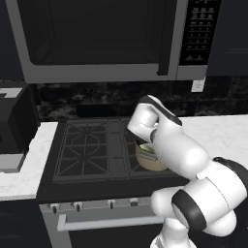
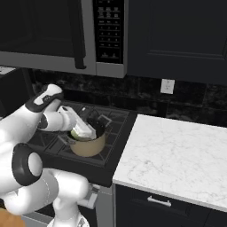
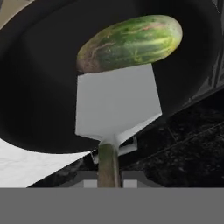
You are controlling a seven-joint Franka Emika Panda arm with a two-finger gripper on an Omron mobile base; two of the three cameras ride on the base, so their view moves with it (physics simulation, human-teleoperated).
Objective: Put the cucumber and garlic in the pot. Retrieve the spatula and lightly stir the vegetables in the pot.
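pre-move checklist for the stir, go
1. Cucumber in pot: ok, it lies on the dark inner floor.
2. Spatula blade inside pot: ok, its front edge meets the cucumber.
3. Garlic in pot: cannot tell, none is seen in the hand view.
4. Gripper hold on spatula handle: ok, the fingertips are seen on both sides of it and the handle runs off the bottom.
5. Pot seated on stove: ok, upright on the right front burner.
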